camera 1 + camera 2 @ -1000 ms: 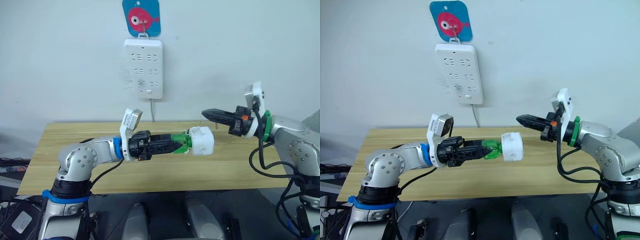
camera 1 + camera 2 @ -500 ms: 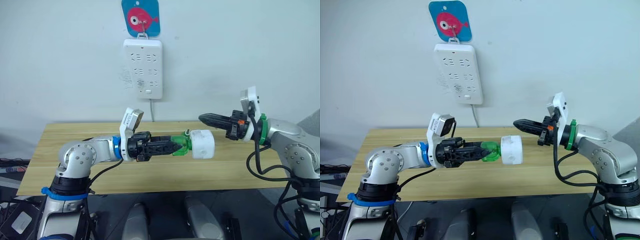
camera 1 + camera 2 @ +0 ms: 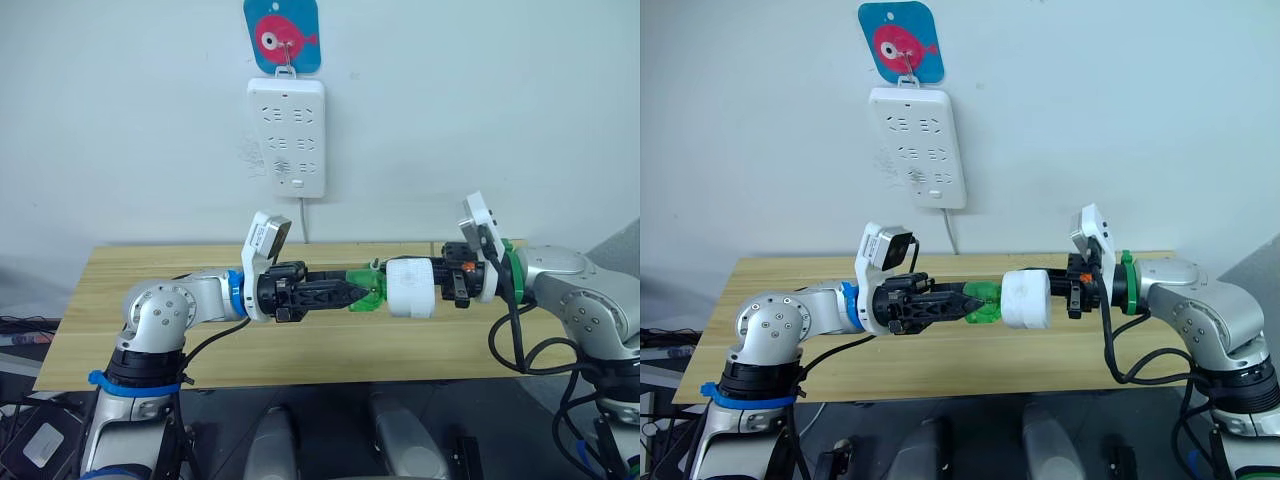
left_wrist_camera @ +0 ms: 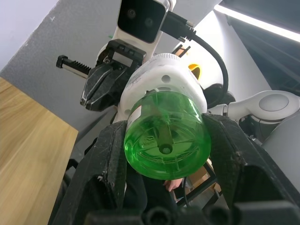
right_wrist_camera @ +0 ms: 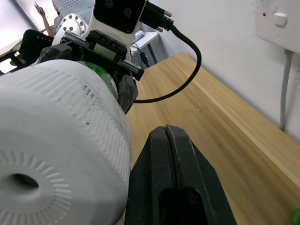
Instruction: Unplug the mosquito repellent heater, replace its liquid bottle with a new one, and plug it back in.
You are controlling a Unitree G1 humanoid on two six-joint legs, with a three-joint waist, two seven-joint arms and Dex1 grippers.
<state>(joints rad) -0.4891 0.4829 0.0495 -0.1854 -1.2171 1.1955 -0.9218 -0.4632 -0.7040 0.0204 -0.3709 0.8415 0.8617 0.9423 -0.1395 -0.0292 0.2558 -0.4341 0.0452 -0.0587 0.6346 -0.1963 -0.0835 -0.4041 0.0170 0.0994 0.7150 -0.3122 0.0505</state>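
Right hand (image 5: 171, 187) now against mosquito repellent heater (image 3: 411, 288), formerly apart.

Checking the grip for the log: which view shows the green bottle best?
The left wrist view: the green bottle faces the camera base-on, clamped in the left claw, with the white heater behind it. The eye views show it side-on, half covered. The right wrist view shows just a green sliver behind the heater.

A plain indoor test room. A bare white wall (image 3: 480, 100) carries a hung power strip (image 3: 287, 137). A wooden table (image 3: 150, 300) stands below.
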